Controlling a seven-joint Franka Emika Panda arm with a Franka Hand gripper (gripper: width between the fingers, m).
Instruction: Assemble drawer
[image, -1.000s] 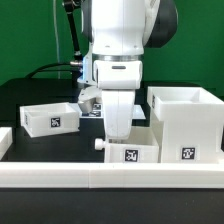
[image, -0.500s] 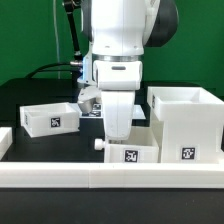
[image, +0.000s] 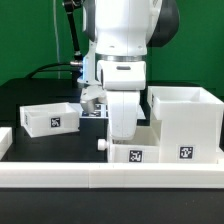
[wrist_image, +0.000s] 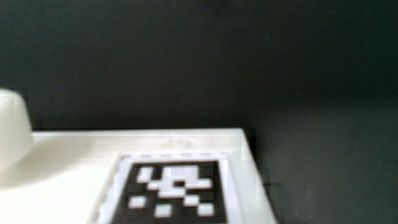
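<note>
Where the gripper (image: 122, 135) reaches down, its lower end stands inside the near tray (image: 128, 153), a shallow open box of smooth white plastic. The tray's front wall hides the fingertips, so I cannot tell if the fingers are spread or pressed together, or if they pinch something. This tray has a square black-and-white tag (image: 133, 156) on its front wall, directly below the gripper, and a small round knob (image: 102, 143) stands out from its side, just beside the gripper toward the exterior view's left. Close to the gripper on the exterior view's right stands the housing (image: 185, 125), a tall cube-like white box with its top open; inside it I see only its own plain white walls. The far tray (image: 50, 117) lies well apart from the gripper toward the exterior view's left, also shallow, white and open at the top, with only its white inner walls in sight. Behind the gripper, the marker board (image: 95, 112) lies flat on the matte black table (image: 40, 95), and in front of the gripper runs a long low white rail (image: 110, 177). The wrist view is blurred: it shows a flat white face (wrist_image: 178, 145) with a tag on it against the dark table, and I cannot tell which part it is.
</note>
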